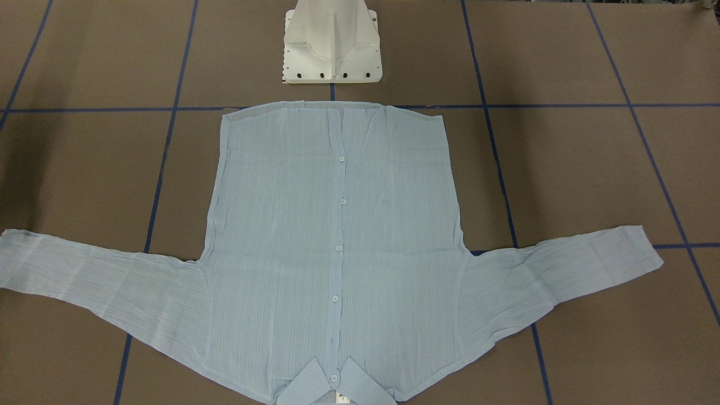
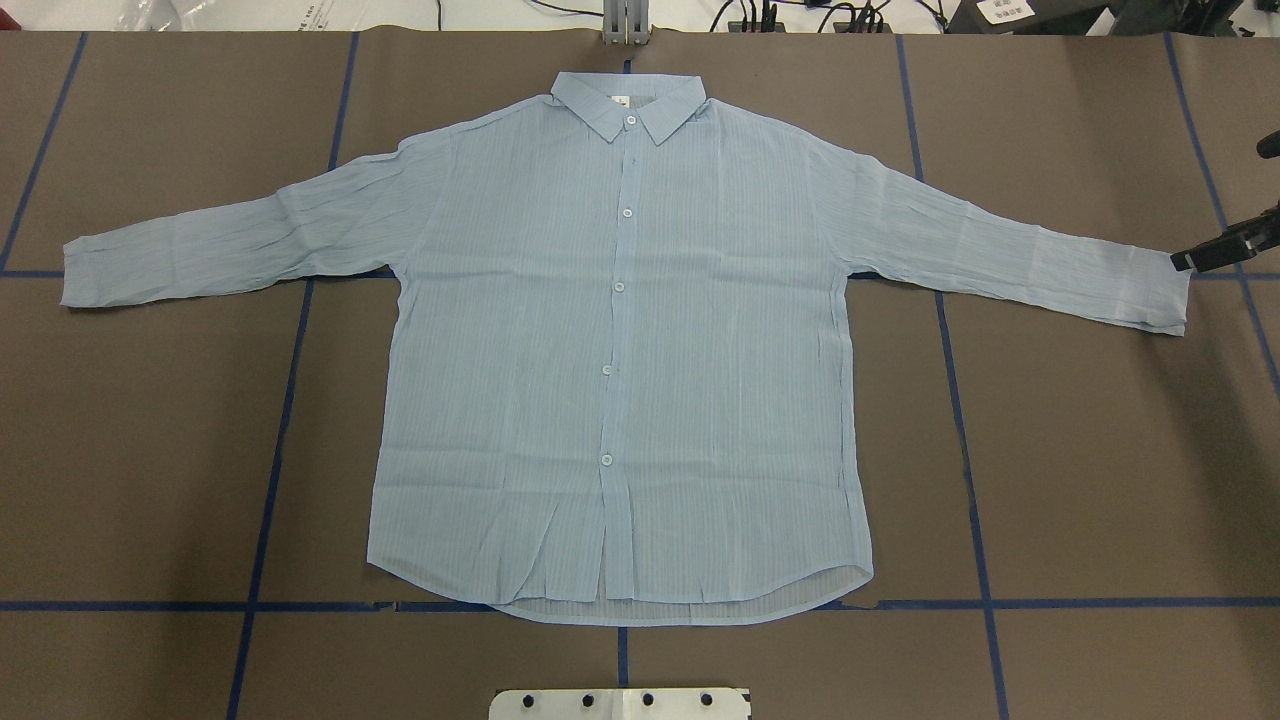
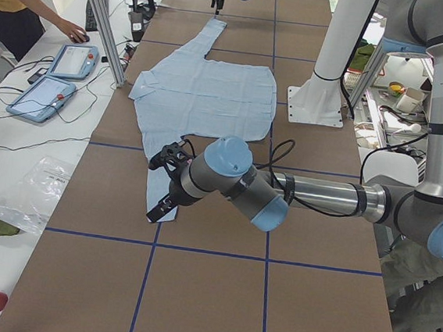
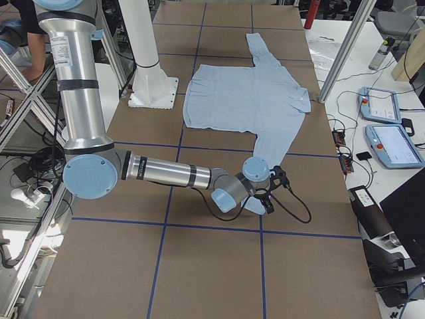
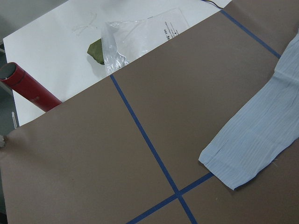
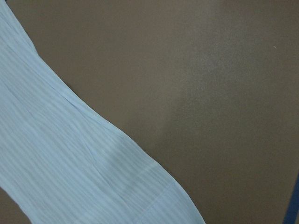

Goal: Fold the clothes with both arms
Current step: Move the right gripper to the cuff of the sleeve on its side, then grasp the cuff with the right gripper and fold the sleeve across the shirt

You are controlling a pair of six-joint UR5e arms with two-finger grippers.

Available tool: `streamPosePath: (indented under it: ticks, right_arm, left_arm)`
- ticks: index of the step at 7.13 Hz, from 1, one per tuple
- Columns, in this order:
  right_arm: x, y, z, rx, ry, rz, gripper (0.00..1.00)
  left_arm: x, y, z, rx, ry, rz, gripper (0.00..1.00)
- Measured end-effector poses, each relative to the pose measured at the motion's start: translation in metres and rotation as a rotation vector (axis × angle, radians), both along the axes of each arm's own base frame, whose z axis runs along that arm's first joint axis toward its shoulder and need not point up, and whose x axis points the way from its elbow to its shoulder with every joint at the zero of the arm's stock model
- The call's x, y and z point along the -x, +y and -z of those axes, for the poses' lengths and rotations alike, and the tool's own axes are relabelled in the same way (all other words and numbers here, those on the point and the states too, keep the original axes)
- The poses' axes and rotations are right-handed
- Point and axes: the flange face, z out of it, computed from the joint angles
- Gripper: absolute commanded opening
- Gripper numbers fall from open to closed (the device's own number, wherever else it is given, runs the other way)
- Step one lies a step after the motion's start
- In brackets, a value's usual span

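Note:
The light blue striped shirt (image 2: pixel 620 330) lies flat and buttoned on the brown table, collar toward the far side and both sleeves spread out; it also shows in the front view (image 1: pixel 337 236). My left gripper (image 3: pixel 159 207) hovers over the near left cuff (image 5: pixel 247 158); it is open. My right gripper (image 2: pixel 1185 262) shows as a black tip at the right cuff, and it also shows in the right side view (image 4: pixel 267 199). Its wrist camera looks closely down on the sleeve cloth (image 6: pixel 70 163). The gripper is open.
The white pedestal base (image 1: pixel 332 45) stands at the shirt's hem side. Blue tape lines cross the brown table cover (image 2: pixel 1100 450). A red cylinder (image 5: pixel 28 88) and a plastic bag (image 5: pixel 117 46) lie on the white side table. Tablets (image 3: pixel 57 79) and a person (image 3: pixel 17 5) are beside the table.

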Motion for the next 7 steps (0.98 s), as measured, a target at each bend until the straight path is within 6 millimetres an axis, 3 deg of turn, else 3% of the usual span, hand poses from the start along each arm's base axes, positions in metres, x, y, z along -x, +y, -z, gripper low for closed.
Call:
streamPosePath:
  ticks: [1, 6, 7]
  right_arm:
    - [0.006, 0.000, -0.010, 0.002, 0.016, 0.004, 0.80]
    - [0.021, 0.003, -0.036, 0.008, 0.097, -0.002, 0.52]
    - [0.025, 0.001, -0.036, 0.005, 0.107, -0.003, 0.32]
  left_arm:
    - [0.000, 0.000, 0.000, 0.000, 0.000, 0.000, 1.00]
    - [0.000, 0.001, -0.001, 0.001, -0.001, -0.002, 1.00]
    - [0.000, 0.002, -0.002, 0.002, -0.001, -0.001, 1.00]
